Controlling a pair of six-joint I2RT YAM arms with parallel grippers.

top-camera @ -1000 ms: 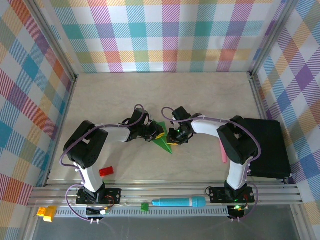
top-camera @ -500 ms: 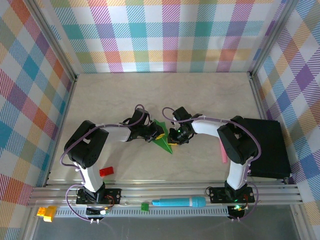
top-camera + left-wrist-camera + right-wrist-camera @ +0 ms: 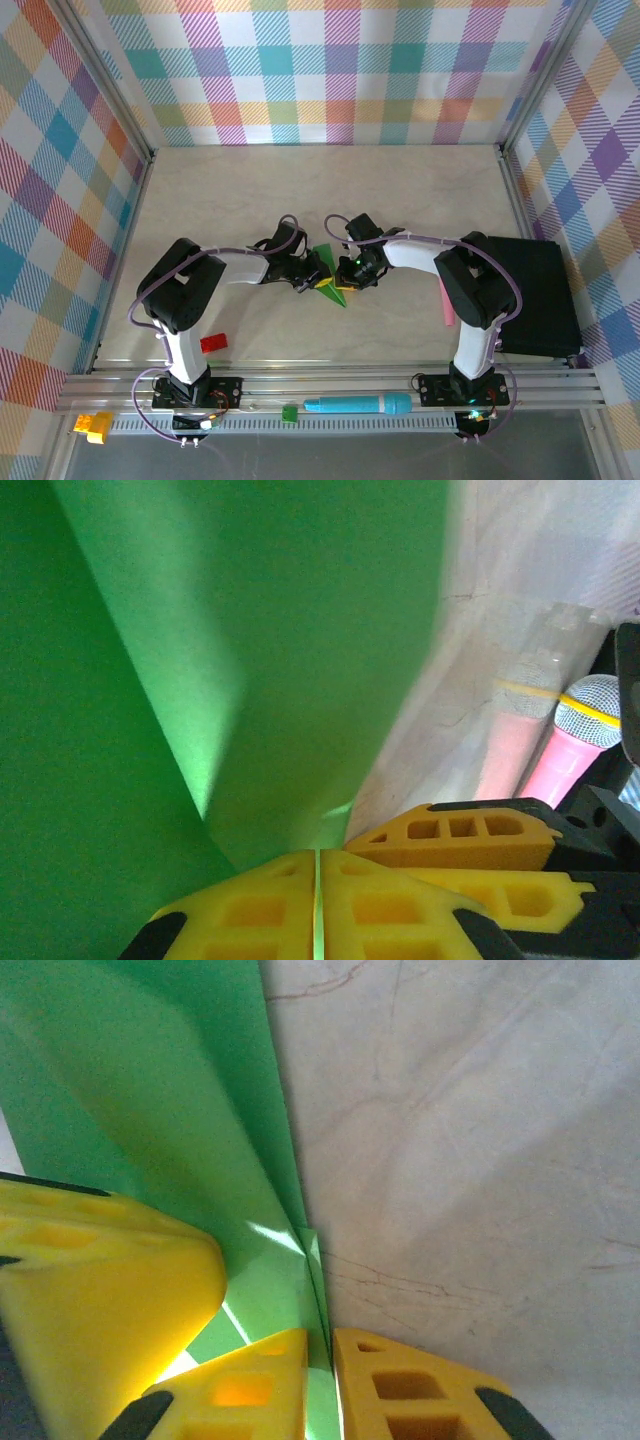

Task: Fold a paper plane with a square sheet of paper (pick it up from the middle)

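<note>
- We see the left arm (image 3: 215,265) swung right, its elbow now closer to the middle of the table.
- The left gripper (image 3: 318,277) has slid toward the right gripper (image 3: 352,272) and pinched down tighter on the folded green paper (image 3: 331,293).
- We see less green from above; the gripper covers more of it.

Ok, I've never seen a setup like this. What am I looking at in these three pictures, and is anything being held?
Two small robot arms are bolted at the near edge of a table. One picture looks down on both from above. The other two come from a camera on each wrist, so the yellow pads are gripper fingers. The left gripper and right gripper meet mid-table, both pinched shut on the green paper, which is folded to a point. A red block lies on the table, and a teal marker rests on the front rail.
</note>
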